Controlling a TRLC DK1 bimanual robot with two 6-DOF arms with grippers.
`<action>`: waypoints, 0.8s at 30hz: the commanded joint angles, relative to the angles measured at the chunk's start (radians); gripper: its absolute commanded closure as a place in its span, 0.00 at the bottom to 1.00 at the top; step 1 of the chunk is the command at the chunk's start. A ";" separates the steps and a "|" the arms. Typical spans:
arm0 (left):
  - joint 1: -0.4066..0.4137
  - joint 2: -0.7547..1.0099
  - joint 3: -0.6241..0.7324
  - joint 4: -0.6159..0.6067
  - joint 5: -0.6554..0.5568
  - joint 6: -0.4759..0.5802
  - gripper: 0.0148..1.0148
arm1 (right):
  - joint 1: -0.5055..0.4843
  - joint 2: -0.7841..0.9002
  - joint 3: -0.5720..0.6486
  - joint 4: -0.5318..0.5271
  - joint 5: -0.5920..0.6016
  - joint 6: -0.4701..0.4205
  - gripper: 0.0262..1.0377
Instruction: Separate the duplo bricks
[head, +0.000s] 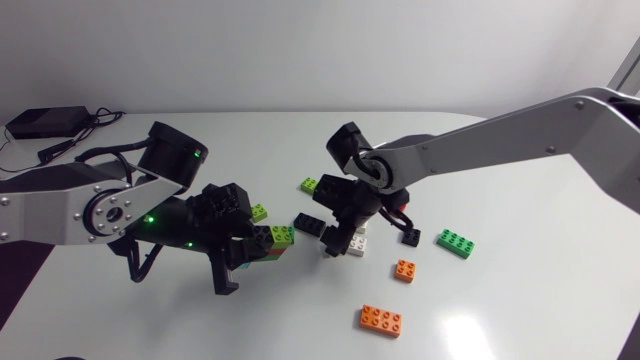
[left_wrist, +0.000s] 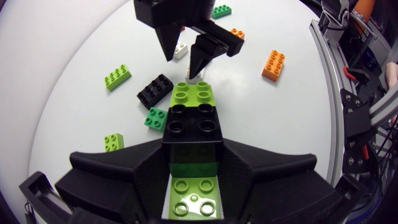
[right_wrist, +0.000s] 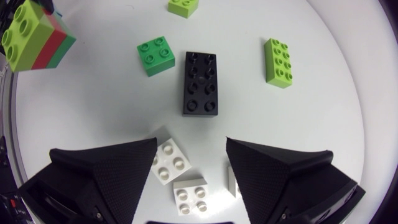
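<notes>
Bright even light, soft shadows

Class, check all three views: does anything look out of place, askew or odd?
Nothing looks spilled or broken. One oddity: the brick stack in the left gripper is still joined, lime, black, red and green layers together, while the loose bricks lie singly.

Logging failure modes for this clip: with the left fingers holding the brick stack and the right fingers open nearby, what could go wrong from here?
1. The stack of lime green, black and red plastic bricks sticks out well past the left gripper, so a pull at its far end might lever it loose.
2. The open right gripper hangs over white square plastic bricks; coming down, its fingers might knock them away.
</notes>
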 joint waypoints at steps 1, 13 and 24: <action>0.006 -0.014 -0.016 0.009 -0.001 0.010 0.70 | -0.001 -0.024 -0.049 0.018 0.004 -0.009 0.31; 0.006 -0.020 -0.033 0.009 -0.001 0.010 0.70 | -0.035 -0.062 -0.155 0.082 0.072 -0.061 0.31; 0.003 -0.022 -0.039 0.008 -0.001 0.009 0.70 | -0.069 -0.111 -0.152 0.070 0.084 -0.081 0.31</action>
